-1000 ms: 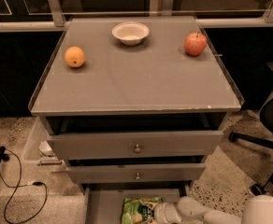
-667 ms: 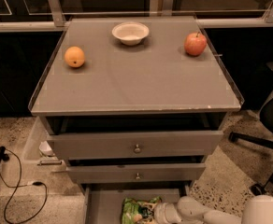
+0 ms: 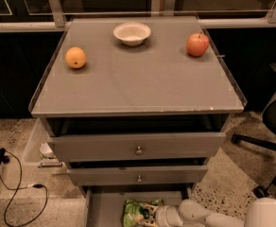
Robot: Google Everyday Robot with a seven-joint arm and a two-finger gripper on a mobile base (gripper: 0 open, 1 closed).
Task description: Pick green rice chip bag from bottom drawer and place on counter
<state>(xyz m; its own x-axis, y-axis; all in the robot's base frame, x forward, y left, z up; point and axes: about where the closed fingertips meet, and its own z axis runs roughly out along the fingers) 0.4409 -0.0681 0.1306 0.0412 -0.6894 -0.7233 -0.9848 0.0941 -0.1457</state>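
The green rice chip bag (image 3: 137,213) lies in the open bottom drawer (image 3: 102,209) at the lower edge of the camera view, its bottom cut off by the frame. My gripper (image 3: 156,216) reaches in from the right on a white arm and sits against the bag's right side. The counter (image 3: 138,82) is the broad grey top of the cabinet above.
On the counter stand an orange (image 3: 75,57) at the left, a white bowl (image 3: 132,33) at the back and a red apple (image 3: 197,44) at the right. Two knobbed drawers (image 3: 138,150) sit partly pulled out above the bottom one. A chair base (image 3: 265,145) stands right; cables (image 3: 15,193) lie left.
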